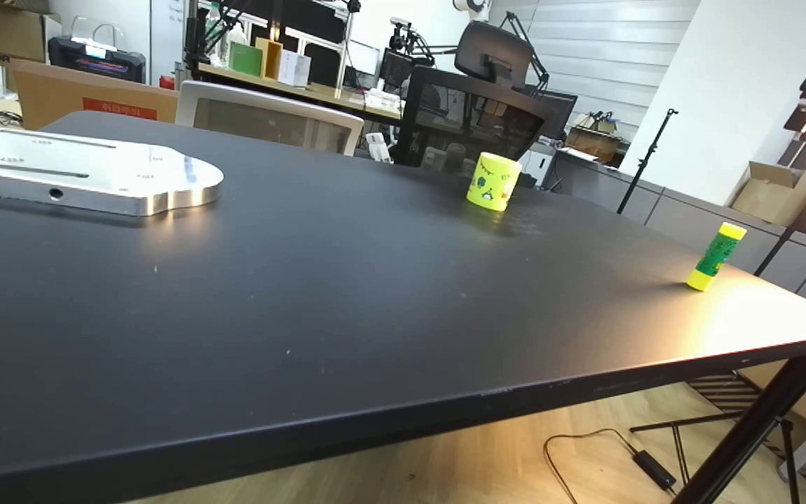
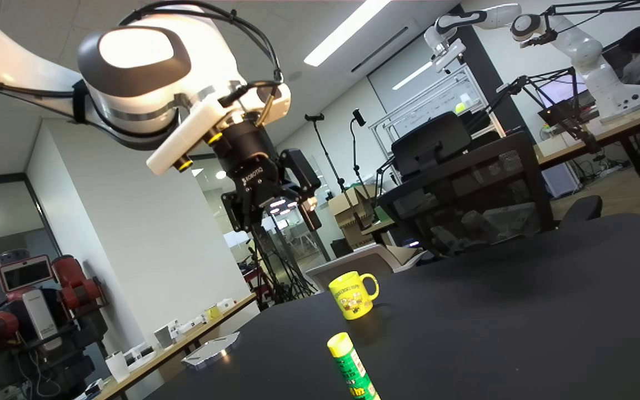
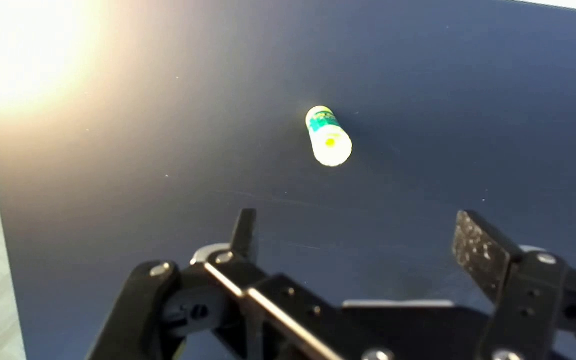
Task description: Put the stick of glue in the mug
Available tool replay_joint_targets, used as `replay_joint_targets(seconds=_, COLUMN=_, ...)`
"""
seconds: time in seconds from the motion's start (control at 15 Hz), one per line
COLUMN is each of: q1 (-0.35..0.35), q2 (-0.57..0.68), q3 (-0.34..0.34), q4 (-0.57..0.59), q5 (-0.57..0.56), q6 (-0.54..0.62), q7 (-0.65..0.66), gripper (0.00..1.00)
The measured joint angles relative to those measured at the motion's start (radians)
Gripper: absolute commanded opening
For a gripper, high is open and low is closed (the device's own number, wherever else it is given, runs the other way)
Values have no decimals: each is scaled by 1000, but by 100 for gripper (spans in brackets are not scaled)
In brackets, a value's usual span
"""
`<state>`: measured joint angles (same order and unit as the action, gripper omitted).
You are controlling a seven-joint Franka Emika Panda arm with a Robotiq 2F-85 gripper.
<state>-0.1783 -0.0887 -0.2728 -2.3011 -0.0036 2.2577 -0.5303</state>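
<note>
While the claw [image 3: 355, 220] gapes wide, bare tabletop [image 3: 193, 145] separates the glue stick [image 3: 329, 137] from mug [image 1: 492, 182] and table edge [image 3: 2, 210].

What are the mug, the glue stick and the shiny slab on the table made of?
The mug is probably glazed ceramic, with its smooth, printed side; plastic is possible. The glue stick looks like smooth plastic, going by its evenly coloured yellow ends. The slab seems to be bare metal, silvery with bright reflections.
</note>
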Motion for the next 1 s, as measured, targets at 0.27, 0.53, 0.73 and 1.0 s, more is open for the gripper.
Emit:
replay_joint_targets(seconds=0.27, q1=1, q2=26, q3=17, q4=-62, q5=53, q6=79, q7=0, gripper=100)
replay_joint_targets(seconds=0.53, q1=1, q2=70, q3=31, q4=-101, q5=60, q6=176, q7=0, gripper=100)
replay_joint_targets(seconds=0.73, q1=0, q2=115, q3=34, q4=-113, q5=61, q6=246, q7=0, gripper=100)
replay_joint_targets(seconds=1.0, q1=-5, q2=180, q3=39, q4=-115, q5=61, q6=312, q7=1, gripper=100)
